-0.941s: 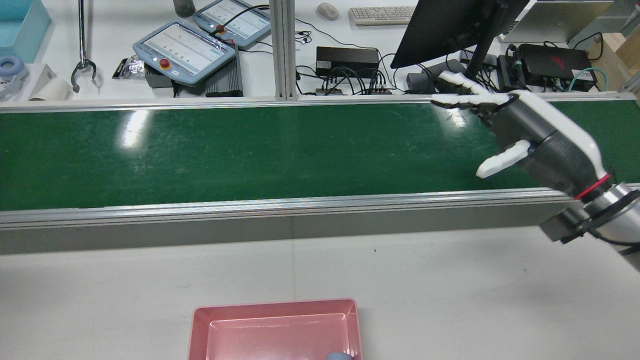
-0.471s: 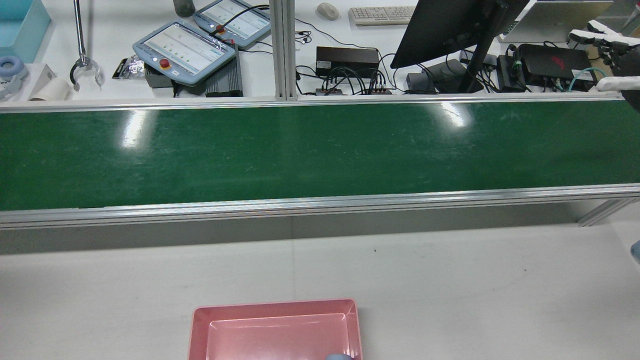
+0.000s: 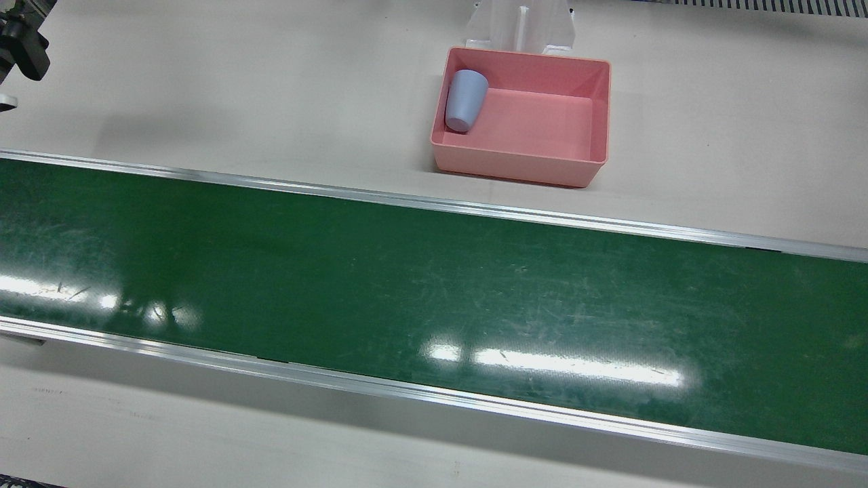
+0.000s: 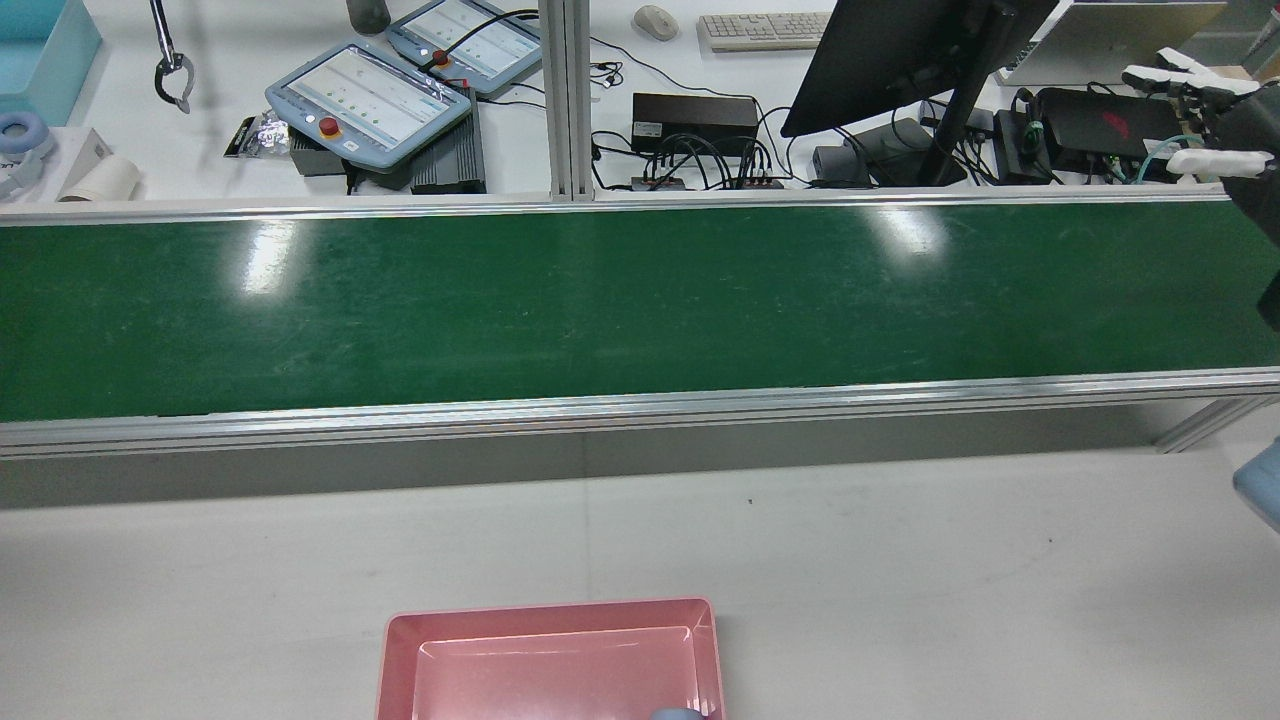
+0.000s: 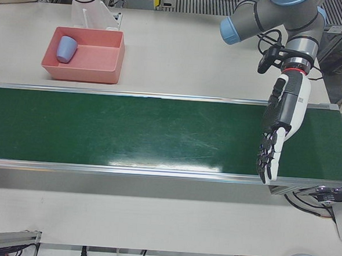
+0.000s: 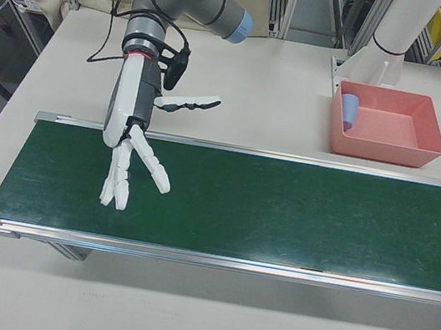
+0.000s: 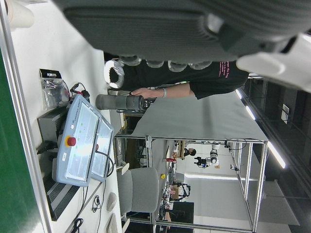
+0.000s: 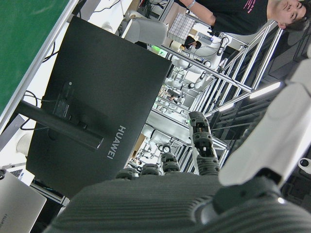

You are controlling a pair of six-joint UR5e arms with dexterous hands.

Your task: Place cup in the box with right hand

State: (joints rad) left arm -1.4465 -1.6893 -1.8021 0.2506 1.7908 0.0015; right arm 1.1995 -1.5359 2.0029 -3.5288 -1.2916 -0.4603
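The pale blue cup (image 3: 465, 102) lies tilted against the end wall inside the pink box (image 3: 519, 166), on the white table close to the pedestals. Nothing holds it. The left-front view also shows the cup (image 5: 66, 48) in the box (image 5: 81, 73). My right hand (image 6: 128, 137) hangs open over one end of the green belt, fingers spread and pointing roughly level, far from the box (image 6: 384, 150). In the rear view only the right hand (image 4: 1215, 110) shows, at the right edge. My left hand (image 5: 282, 120) is open over the belt's other end, holding nothing.
The green conveyor belt (image 3: 407, 285) runs the full width between aluminium rails. Beyond it stand a black monitor (image 4: 900, 60), two teach pendants (image 4: 370, 95), cables and a hanging claw tool (image 4: 170, 75). A person stands behind the desk in the hand views.
My right hand has swung off the belt's right part to the rear view's far right edge and stays open. The claw tool at the top left has risen.
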